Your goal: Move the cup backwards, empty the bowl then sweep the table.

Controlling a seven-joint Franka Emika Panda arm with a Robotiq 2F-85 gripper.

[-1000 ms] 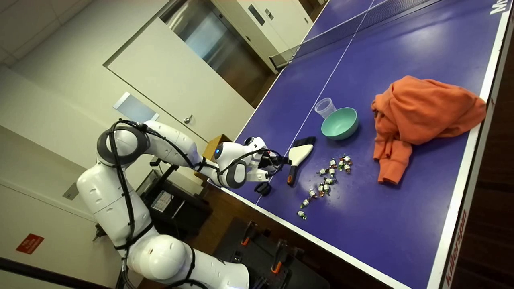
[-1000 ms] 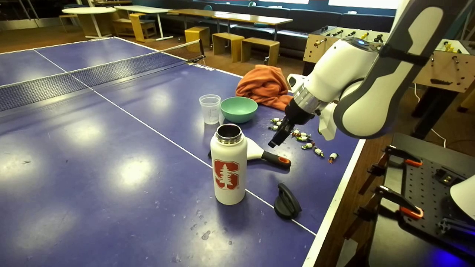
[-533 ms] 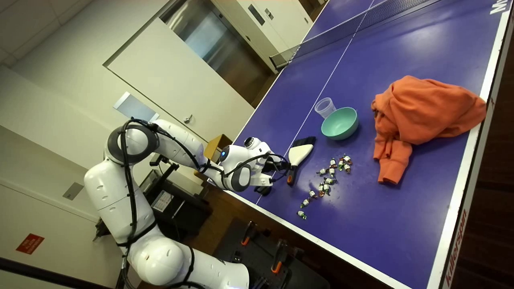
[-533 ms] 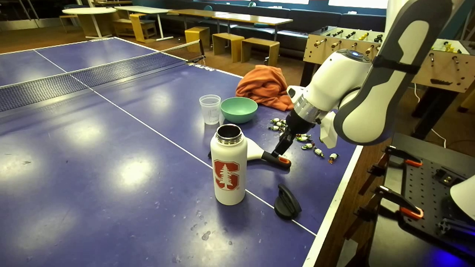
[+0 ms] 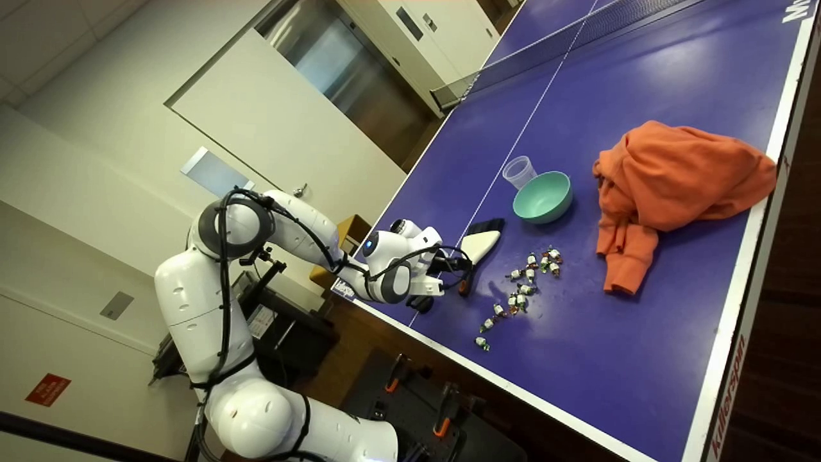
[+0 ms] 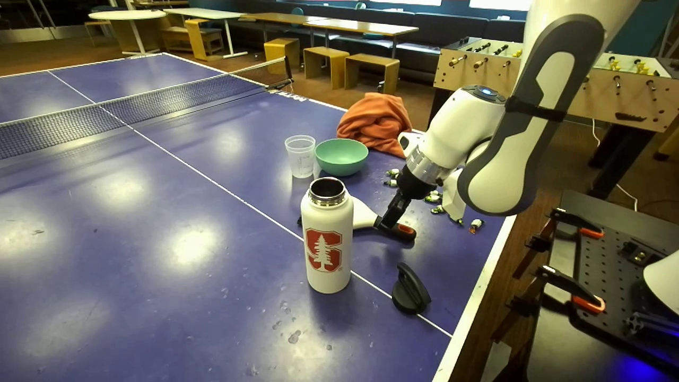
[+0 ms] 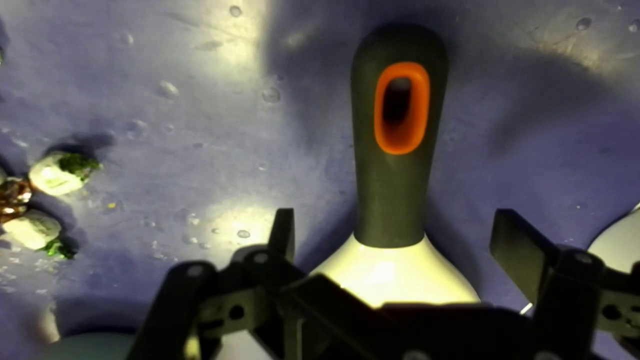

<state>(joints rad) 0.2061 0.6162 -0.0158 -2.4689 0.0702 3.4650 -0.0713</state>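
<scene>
Blue tabletop [image 6: 175,297], ruled with white lines, is crossed by a net [image 6: 159,103] beyond the bowl [image 5: 542,197]; a foosball table [image 6: 634,101] and stools [image 6: 326,52] are seen farther off. Bowl's green inner wall is exposed. Translucent cup [image 6: 301,159] is stood upright just beside the bowl. Bottle [image 6: 329,244], open-mouthed, is stood away from the bowl, contents not made out. Hand [image 7: 392,222] is spread wide, brush [image 7: 392,200] seen between its jaws.
</scene>
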